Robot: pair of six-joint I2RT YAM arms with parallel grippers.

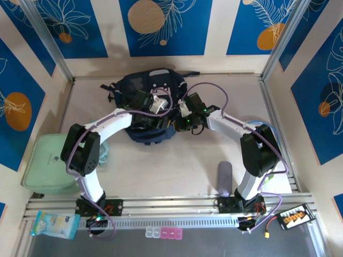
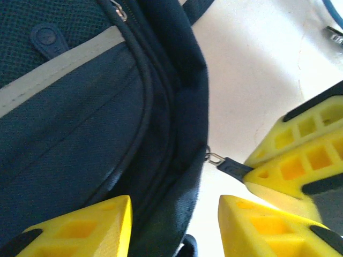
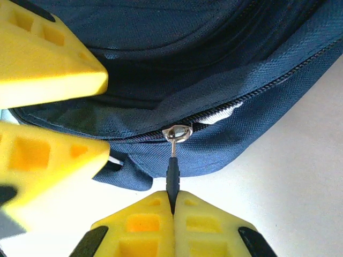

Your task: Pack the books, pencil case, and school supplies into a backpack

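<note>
Two robot arms work the zipper of a navy backpack point(image 1: 134, 85) lying in the middle of the table point(image 1: 177, 166).
The right fingers point(image 3: 144, 227) are pinched tight on the dark zipper pull point(image 3: 172, 174), whose metal slider point(image 3: 178, 131) sits on the track along the bag's edge. The left fingers point(image 2: 80, 227) stand partly apart, straddling the bag's rim just beside the slider and gripping nothing. The grey pencil case point(image 1: 225, 179) lies on the table near the right arm's base, well apart from the bag, so the bag probably needs opening. Done well, the left fingers would clamp the rim to anchor the bag. The right would then draw the pull along the track, keeping the fabric taut against snags.
</note>
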